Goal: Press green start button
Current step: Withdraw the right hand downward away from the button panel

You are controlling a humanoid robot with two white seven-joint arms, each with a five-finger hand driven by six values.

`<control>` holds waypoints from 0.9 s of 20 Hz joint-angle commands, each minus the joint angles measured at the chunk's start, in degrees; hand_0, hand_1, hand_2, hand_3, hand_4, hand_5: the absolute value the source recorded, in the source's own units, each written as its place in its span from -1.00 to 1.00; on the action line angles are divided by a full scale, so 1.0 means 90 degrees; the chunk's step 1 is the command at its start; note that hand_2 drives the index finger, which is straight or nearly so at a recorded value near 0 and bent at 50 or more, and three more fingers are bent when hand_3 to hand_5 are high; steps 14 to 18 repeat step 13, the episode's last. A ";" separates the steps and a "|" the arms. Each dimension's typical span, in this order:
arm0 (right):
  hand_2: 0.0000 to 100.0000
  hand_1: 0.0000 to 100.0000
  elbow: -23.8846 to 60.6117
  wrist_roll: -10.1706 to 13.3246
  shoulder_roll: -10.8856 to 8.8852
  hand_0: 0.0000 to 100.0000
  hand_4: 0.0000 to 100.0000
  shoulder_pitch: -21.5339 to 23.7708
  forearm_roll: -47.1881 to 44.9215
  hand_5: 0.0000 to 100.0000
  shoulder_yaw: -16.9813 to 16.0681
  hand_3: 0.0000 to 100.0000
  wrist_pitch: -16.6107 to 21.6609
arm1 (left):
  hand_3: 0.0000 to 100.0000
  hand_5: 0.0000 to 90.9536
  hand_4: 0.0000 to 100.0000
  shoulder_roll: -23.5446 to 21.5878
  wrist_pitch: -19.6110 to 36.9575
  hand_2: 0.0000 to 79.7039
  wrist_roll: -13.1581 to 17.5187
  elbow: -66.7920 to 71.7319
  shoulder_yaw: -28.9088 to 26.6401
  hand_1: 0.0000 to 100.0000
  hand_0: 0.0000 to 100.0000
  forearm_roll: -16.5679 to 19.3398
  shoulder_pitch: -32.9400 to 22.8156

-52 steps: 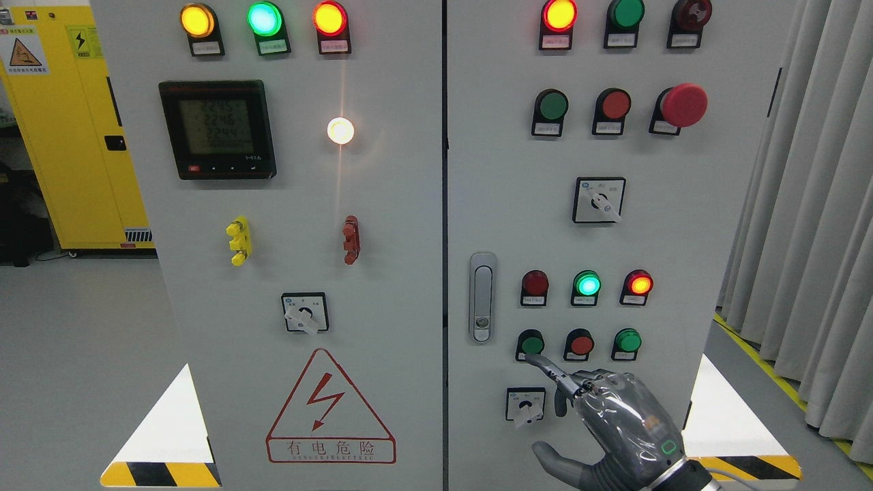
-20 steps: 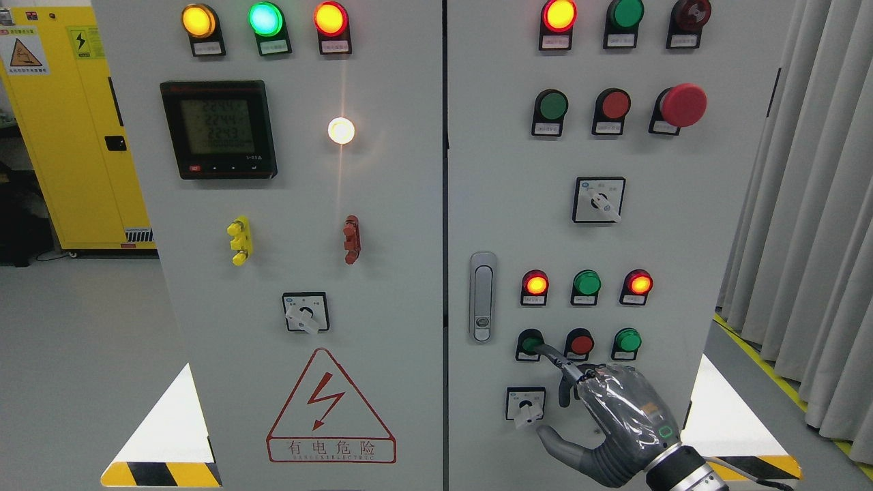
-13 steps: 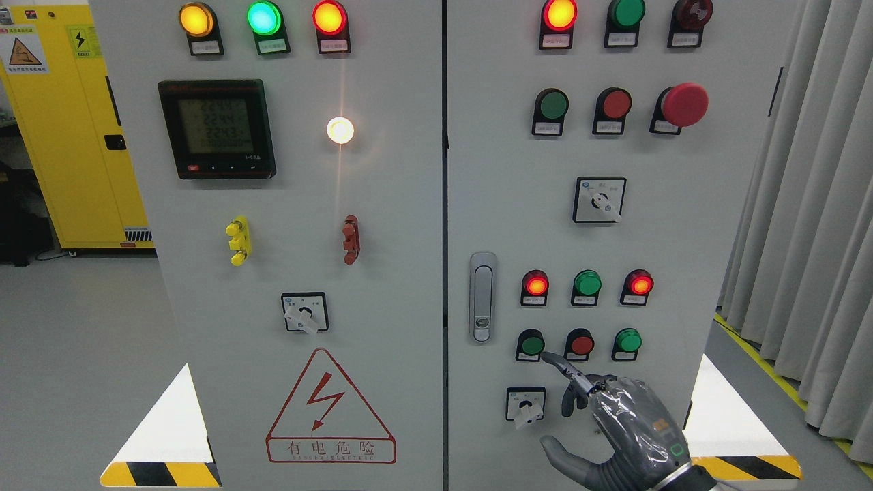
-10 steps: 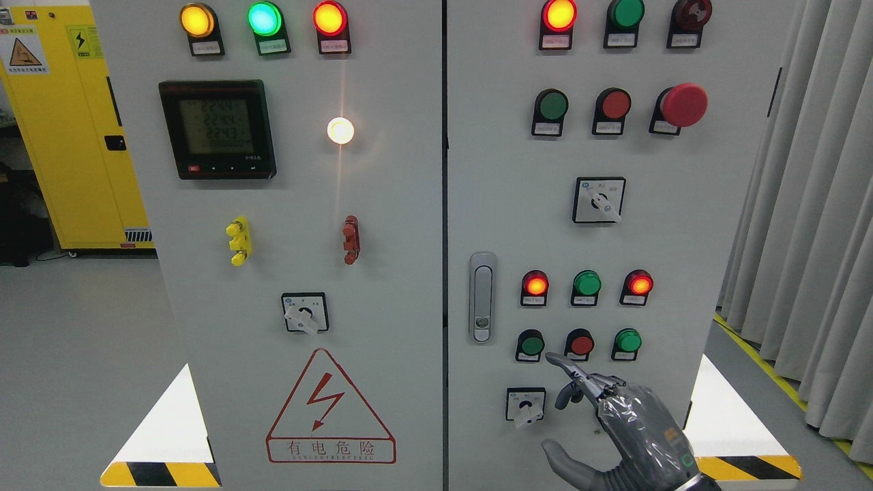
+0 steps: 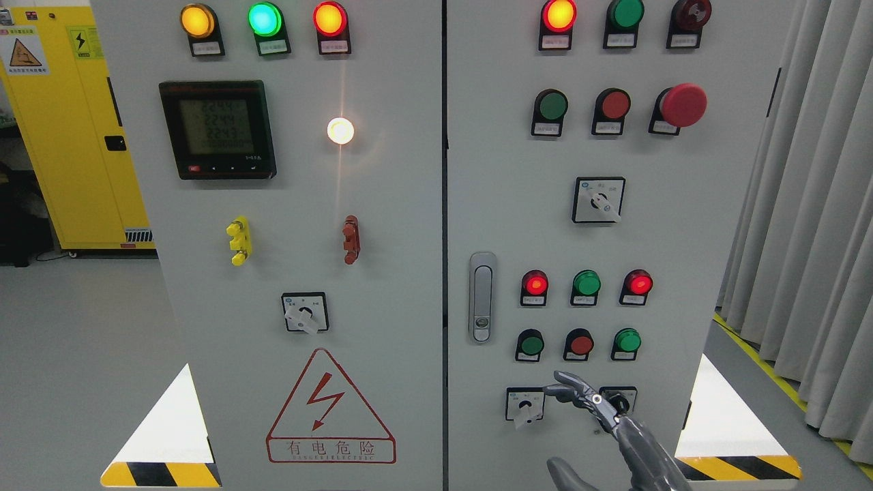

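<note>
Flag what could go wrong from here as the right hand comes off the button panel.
1. The right hand hangs low beside the rotary selector switch; its extended fingers could nudge the knob on the way down.
2. A second selector sits partly hidden behind the hand and might get bumped too.
3. The green start button is clear, so a repeat press seems unlikely.

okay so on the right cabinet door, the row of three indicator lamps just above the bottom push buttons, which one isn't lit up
The middle one, the green lamp. It is dark, while the red lamp to its left and the red lamp to its right both glow.
</note>
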State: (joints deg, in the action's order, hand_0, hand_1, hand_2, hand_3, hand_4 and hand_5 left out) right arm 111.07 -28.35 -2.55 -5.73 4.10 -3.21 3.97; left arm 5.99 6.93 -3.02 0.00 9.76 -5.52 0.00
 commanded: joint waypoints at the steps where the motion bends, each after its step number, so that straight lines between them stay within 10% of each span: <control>1: -1.00 -0.11 0.0891 0.0189 0.0029 -0.19 -0.93 0.0237 -0.1520 -1.00 0.0239 -1.00 -0.0421 | -1.00 -1.00 -1.00 -0.0002 0.0001 -1.00 0.0003 -0.0166 0.0000 0.11 -0.76 -0.0002 0.0156; 18: -1.00 -0.10 0.0930 0.0220 0.0029 -0.42 -0.92 0.0413 -0.1530 -1.00 0.0523 -1.00 -0.0529 | -1.00 -1.00 -1.00 0.0008 0.0001 -1.00 0.0003 -0.0166 0.0000 0.11 -0.76 -0.0002 0.0156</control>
